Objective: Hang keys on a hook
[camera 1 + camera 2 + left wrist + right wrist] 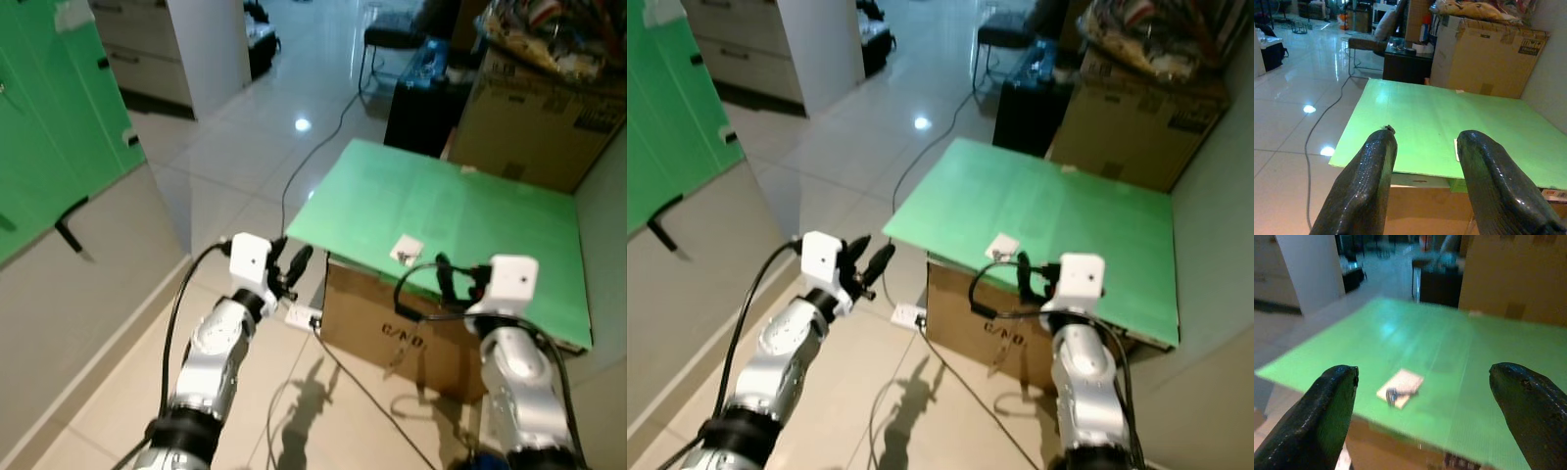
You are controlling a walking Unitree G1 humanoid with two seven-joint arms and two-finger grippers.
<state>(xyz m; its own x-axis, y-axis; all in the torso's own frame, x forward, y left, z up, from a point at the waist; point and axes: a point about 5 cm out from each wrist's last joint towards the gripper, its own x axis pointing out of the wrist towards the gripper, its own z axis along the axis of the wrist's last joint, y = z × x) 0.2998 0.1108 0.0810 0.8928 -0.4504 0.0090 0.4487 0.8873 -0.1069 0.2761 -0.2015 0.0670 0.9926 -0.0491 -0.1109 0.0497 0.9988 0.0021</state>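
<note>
The keys (pixel 1392 395) are located on a small tan card (pixel 1400 387) near the front edge of the green board (pixel 460 211), which is supported by a cardboard box (pixel 392 333). The right gripper (pixel 1425 421) is held before the keys, fingers spread wide. The left gripper (pixel 1422 181) is held beside the board, fingers parted.

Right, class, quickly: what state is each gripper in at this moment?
Left gripper: open, holding nothing.
Right gripper: open wide, holding nothing; keys lie ahead on the green board.
</note>
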